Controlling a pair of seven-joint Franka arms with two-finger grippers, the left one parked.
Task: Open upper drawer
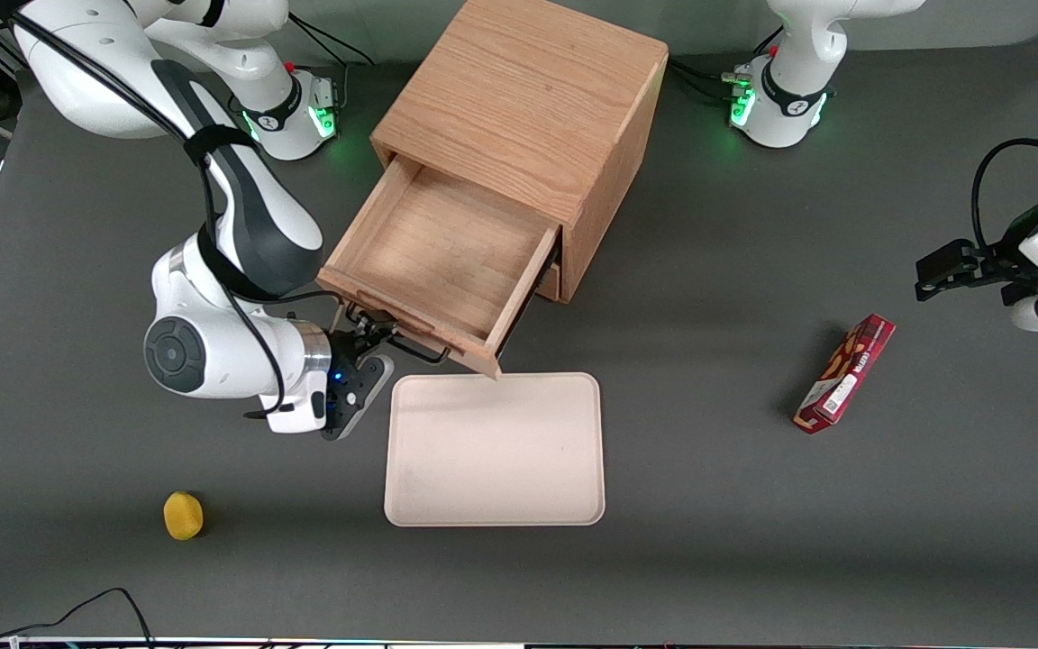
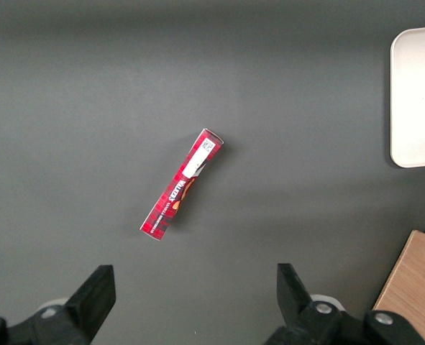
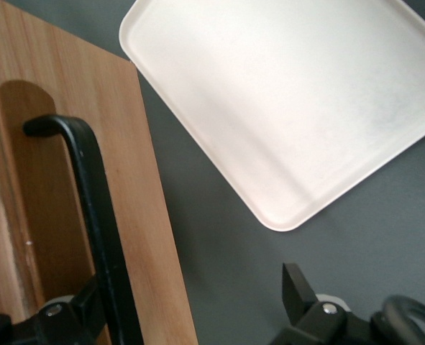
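The upper drawer (image 1: 442, 257) of the light-oak cabinet (image 1: 528, 99) stands pulled far out, and its inside is bare. Its thin black bar handle (image 1: 402, 341) faces the front camera and also shows in the right wrist view (image 3: 97, 215). My right gripper (image 1: 364, 347) is at the handle, at the drawer front's end toward the working arm. In the right wrist view the gripper (image 3: 183, 305) is open wide. One finger (image 3: 68, 310) sits against the bar and the other finger (image 3: 295, 291) hangs over the grey table. A corner of the lower drawer (image 1: 551, 281) shows under the open one.
A cream tray (image 1: 494, 449) lies on the table just nearer the camera than the drawer front, and it also shows in the right wrist view (image 3: 291, 100). A yellow fruit (image 1: 183, 516) lies near the front edge. A red box (image 1: 846, 372) lies toward the parked arm's end.
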